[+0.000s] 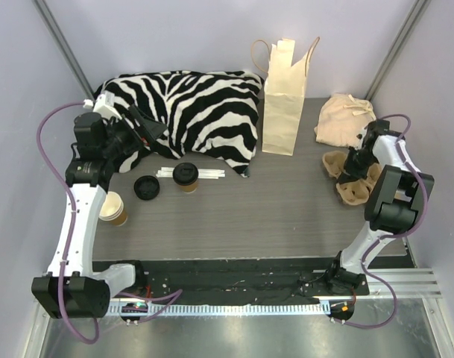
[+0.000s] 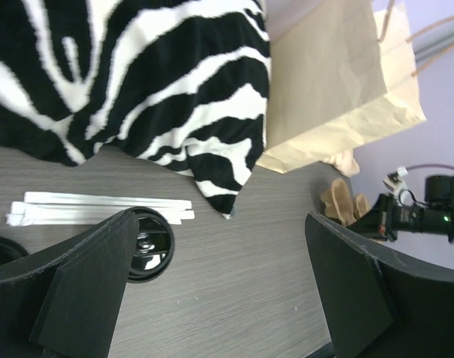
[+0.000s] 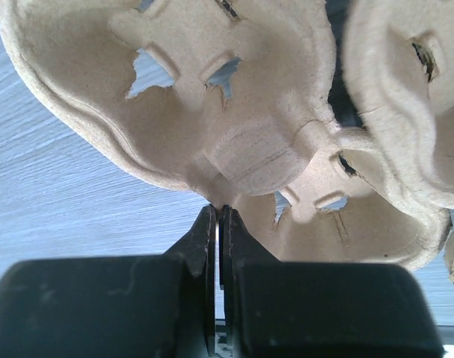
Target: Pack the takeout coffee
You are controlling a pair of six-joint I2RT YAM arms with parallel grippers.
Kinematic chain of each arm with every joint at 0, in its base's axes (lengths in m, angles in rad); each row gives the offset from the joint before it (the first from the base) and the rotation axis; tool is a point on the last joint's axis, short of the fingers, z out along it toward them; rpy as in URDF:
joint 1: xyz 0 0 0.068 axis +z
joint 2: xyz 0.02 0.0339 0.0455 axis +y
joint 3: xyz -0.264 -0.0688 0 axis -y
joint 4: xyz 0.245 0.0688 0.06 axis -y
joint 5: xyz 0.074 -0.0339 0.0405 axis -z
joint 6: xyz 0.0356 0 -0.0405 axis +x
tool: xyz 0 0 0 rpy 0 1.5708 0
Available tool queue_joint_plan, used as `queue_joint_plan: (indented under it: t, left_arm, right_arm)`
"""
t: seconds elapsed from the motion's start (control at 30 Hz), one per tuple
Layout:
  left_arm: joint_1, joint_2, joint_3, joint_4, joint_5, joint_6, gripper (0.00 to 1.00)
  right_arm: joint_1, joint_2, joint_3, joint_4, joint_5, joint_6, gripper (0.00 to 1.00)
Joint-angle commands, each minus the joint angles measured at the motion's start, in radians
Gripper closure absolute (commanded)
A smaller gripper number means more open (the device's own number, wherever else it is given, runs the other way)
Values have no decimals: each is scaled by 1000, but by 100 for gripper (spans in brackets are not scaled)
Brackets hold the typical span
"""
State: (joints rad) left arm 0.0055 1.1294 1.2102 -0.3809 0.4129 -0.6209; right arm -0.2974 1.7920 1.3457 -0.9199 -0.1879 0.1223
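The takeout coffee (image 1: 185, 177), a small brown kraft cup with a black lid on it, stands upright on the table left of centre. In the left wrist view its lid (image 2: 150, 245) shows partly behind my left finger. My left gripper (image 1: 146, 134) is wide open and empty, up in the air over the edge of the zebra cloth, above and left of the cup; it also shows in the left wrist view (image 2: 219, 224). My right gripper (image 3: 218, 210) is shut on the rim of a moulded pulp cup carrier (image 3: 241, 112) at the right edge of the table (image 1: 351, 185).
A loose flat black lid (image 1: 146, 187) and an open brown cup with a white top (image 1: 112, 209) sit at the left. White wrapped straws (image 1: 204, 173) lie behind the coffee. A paper bag (image 1: 285, 97) stands at the back, with a zebra cloth (image 1: 189, 104) to its left and a beige cloth (image 1: 346, 119) to its right.
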Motion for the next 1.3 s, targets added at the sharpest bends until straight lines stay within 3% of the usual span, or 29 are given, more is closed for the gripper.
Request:
queue_joint_plan:
  t: [0.0, 0.1, 0.2, 0.37, 0.53, 0.67, 0.87, 1.07, 1.27]
  left_arm:
    - [69, 9, -1, -38, 47, -19, 0]
    - [97, 17, -1, -50, 59, -20, 0]
    - [129, 13, 3, -53, 60, -13, 0]
    - [206, 27, 38, -93, 104, -2, 0]
    - [246, 117, 158, -261, 164, 102, 0]
    - [263, 208, 276, -479, 149, 185, 0]
    - [298, 221, 302, -536, 129, 205, 0]
    - [301, 152, 236, -503, 96, 225, 0]
    - [304, 118, 207, -490, 96, 242, 0]
  right_arm:
    - [23, -49, 61, -46, -118, -107, 99]
    - [84, -85, 64, -94, -186, -159, 99]
    - [220, -164, 12, -93, -225, -190, 99]
    - [601, -266, -57, -27, -199, -226, 99]
    - [950, -186, 15, 25, -99, -257, 99]
    - [1130, -47, 134, 81, -64, -210, 99]
    - [1299, 162, 355, 156, 46, -14, 99]
    - [1340, 328, 487, 144, 42, 124, 99]
    - [1377, 434, 581, 132, 70, 135, 99]
